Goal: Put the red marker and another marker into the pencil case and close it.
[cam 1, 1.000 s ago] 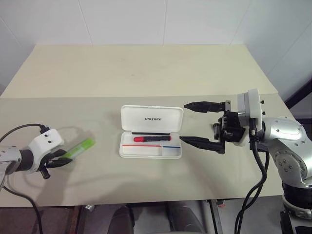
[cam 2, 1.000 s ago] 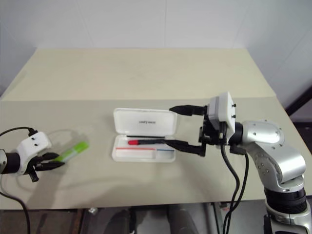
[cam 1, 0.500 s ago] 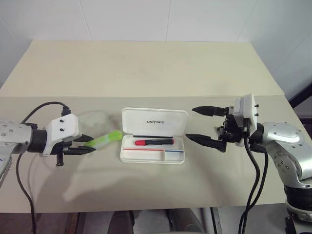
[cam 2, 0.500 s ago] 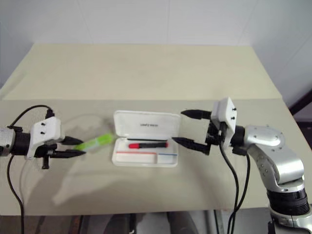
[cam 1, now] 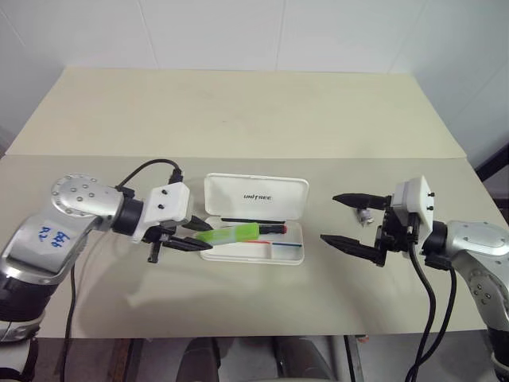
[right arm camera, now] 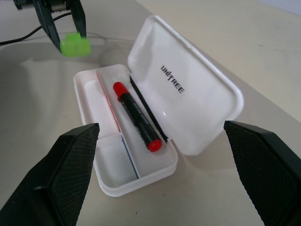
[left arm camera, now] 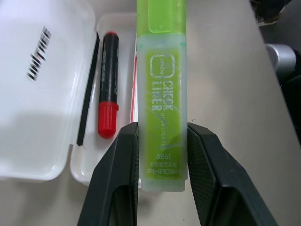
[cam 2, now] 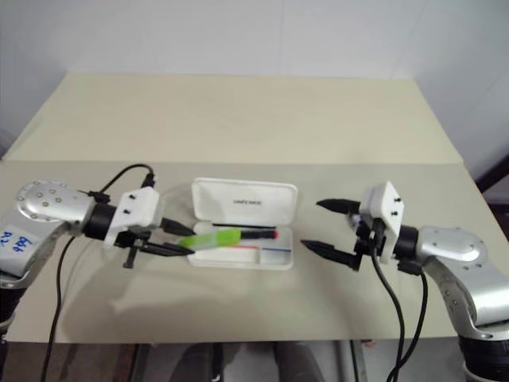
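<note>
Lime-green highlighter [cam 1: 228, 234] is gripped by the left tool [cam 1: 188, 236] above the open pencil case [cam 1: 254, 219]; at its 3 o'clock, the right tool [cam 1: 347, 223] is spread wide.

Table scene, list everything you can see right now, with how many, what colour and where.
pencil case: one, white, mid-table, lid open.
red marker: one, red and black, lying inside the case.
highlighter: one, lime green, held over the open case.
table: one, beige, under everything.
left gripper: one, black fingers, shut on the highlighter at the case's left end.
right gripper: one, black fingers, open, right of the case, apart from it.
</note>
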You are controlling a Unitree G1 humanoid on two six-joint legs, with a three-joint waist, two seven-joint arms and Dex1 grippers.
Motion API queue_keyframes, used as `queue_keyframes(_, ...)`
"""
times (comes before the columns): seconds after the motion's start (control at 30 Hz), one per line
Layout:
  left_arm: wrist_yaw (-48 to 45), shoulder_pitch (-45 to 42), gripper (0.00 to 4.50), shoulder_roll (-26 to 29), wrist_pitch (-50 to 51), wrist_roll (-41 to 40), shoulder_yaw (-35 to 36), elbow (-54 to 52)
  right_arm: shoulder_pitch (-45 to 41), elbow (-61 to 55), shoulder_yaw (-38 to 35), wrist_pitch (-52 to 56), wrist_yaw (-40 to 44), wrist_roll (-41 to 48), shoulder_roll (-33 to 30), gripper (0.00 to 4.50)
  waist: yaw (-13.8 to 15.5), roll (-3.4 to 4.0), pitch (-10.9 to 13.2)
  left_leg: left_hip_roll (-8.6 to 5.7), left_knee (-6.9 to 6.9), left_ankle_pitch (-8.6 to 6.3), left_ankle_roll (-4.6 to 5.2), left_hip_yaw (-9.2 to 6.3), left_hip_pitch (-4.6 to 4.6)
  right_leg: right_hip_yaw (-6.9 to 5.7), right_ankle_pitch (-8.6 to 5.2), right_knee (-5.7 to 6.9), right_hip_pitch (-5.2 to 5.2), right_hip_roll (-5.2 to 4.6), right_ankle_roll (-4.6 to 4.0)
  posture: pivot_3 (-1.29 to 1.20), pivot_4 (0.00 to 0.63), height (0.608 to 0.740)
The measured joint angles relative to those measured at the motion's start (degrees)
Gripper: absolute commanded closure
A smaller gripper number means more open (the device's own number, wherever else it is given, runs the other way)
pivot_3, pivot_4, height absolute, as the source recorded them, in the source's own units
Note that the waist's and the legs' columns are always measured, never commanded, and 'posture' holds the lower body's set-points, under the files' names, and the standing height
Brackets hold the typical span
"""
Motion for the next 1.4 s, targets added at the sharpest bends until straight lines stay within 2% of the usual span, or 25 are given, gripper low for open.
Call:
queue_keyframes(0.33, -1.47, -2.79, 3.45, -4.21, -3.5, 6.36, -6.63, 5.36, 4.39, -4.54, -1.9, 0.92, -3.27, 0.94, 0.01, 0.0, 0.11, 0.0, 0.0, -0.01, 0.04, 0.0, 0.0, -0.03, -0.01, 0.02, 0.02, 0.02, 0.02, 0.0, 0.03, 0.0, 0.15, 0.74)
queue_keyframes(0.97, -3.58, -5.37, 3.45, -7.96, -6.28, 11.38, -9.1, 10.22, 4.67, -6.45, -2.27, 0.92, -7.24, 1.67, 0.07, 0.0, 0.26, 0.0, 0.0, -0.02, 0.11, 0.0, 0.01, -0.04, -0.01, 0.02, 0.04, 0.03, 0.06, 0.0, 0.07, 0.0, 0.15, 0.74)
queue_keyframes(1.03, -3.57, -5.64, 2.7, -8.5, -6.34, 11.81, -9.1, 10.91, 4.49, -6.45, -2.26, 0.92, -7.3, 1.69, 0.07, 0.0, 0.26, 0.0, 0.0, -0.02, 0.12, 0.01, 0.01, -0.04, -0.01, 0.02, 0.04, 0.04, 0.06, 0.0, 0.07, 0.0, 0.15, 0.74)
queue_keyframes(1.3, -3.85, -6.63, 0.19, -10.38, -6.6, 12.19, -9.09, 11.32, 4.04, -6.45, -1.79, 0.92, -7.51, 1.69, 0.23, 0.0, 0.23, 0.0, 0.0, -0.02, 0.16, 0.01, 0.01, -0.06, -0.01, 0.02, 0.05, 0.06, 0.08, 0.0, 0.09, 0.0, 0.15, 0.74)
queue_keyframes(1.4, -3.82, -6.63, 0.19, -10.81, -6.97, 12.17, -9.04, 11.31, 3.9, -6.45, -1.26, 0.92, -7.67, 1.69, 0.46, 0.0, 0.26, 0.0, 0.0, -0.02, 0.22, 0.01, 0.01, -0.06, -0.01, 0.02, 0.05, 0.07, 0.09, 0.0, 0.1, 0.0, 0.15, 0.74)
